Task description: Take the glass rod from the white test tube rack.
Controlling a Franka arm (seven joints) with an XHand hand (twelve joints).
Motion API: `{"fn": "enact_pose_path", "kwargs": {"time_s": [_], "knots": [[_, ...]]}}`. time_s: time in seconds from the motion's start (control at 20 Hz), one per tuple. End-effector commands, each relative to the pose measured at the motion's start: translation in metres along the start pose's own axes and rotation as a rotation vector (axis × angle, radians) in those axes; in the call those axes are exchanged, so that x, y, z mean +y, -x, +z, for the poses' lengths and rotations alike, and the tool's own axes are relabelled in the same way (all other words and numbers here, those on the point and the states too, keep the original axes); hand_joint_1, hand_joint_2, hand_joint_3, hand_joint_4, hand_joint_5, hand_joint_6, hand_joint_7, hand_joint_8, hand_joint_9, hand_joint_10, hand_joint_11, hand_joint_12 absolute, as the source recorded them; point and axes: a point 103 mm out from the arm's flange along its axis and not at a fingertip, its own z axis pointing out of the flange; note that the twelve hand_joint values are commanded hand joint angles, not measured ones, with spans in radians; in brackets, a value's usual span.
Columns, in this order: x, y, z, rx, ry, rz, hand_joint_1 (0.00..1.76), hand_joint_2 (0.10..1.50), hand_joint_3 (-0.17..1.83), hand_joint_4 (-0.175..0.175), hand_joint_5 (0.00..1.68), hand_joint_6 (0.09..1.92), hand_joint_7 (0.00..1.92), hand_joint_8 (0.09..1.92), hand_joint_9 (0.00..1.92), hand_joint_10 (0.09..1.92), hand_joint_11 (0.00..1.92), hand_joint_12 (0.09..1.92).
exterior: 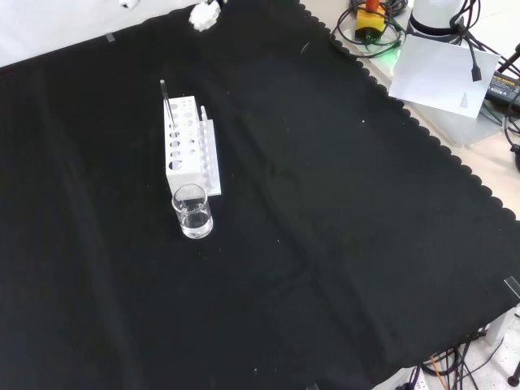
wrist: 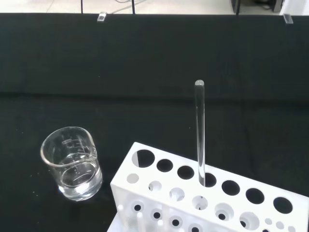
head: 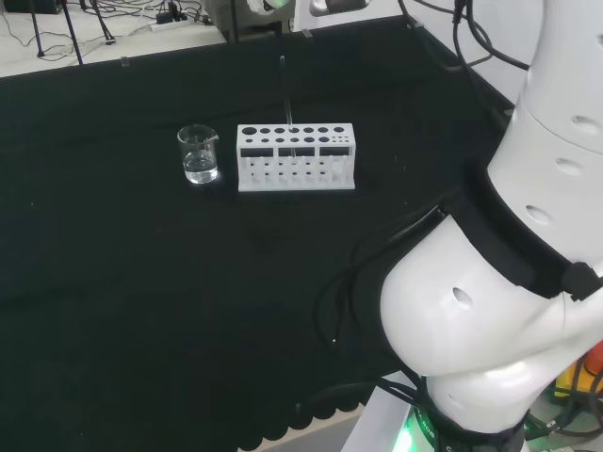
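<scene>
A clear glass rod stands upright in a hole of the white test tube rack, in the row farther from the camera in the head view. In the front view the rod rises from near the middle of the rack. The wrist view looks down on the rack from some way off. There the rod sits in a middle hole of the back row, its rounded tip well above the rack's top. Nothing touches the rod.
A small glass beaker with a little clear liquid stands just left of the rack in the head view, and in front of the rack in the front view. The arm's white links take up the right of the head view.
</scene>
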Motion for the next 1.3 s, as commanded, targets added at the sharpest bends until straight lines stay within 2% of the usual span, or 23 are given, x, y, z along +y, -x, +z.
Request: {"fn": "enact_pose_path", "kwargs": {"time_s": [0.05,0.2,0.3,0.7,0.9,1.0,1.3], "knots": [[0.034,0.016,0.021,0.023,-0.004,0.009,0.60,0.87,0.49,-0.134,0.07,0.09,0.00,0.61,0.09,0.85,0.00,1.32],[0.041,0.023,0.031,0.024,-0.019,0.015,0.60,0.87,0.49,-0.134,0.07,0.09,0.00,0.62,0.09,0.85,0.00,1.32],[0.044,0.025,0.039,-0.009,-0.031,0.024,0.60,0.87,0.49,-0.134,0.07,0.09,0.00,0.64,0.10,0.85,0.00,1.32],[0.046,0.023,0.060,-0.017,-0.044,0.032,0.60,0.87,0.50,-0.138,0.08,0.09,0.00,0.72,0.13,0.86,0.00,1.32],[0.047,0.022,0.063,-0.033,-0.044,0.040,0.60,0.87,0.51,-0.146,0.11,0.09,0.05,0.81,0.23,0.87,0.00,1.36],[0.045,0.023,0.066,-0.038,-0.072,0.051,0.60,0.87,0.51,-0.150,0.13,0.09,0.08,0.84,0.29,0.88,0.00,1.39],[0.045,0.029,0.077,-0.021,-0.086,0.049,0.57,0.88,0.52,-0.151,0.15,0.09,0.11,0.86,0.36,0.88,0.01,1.42]]}}
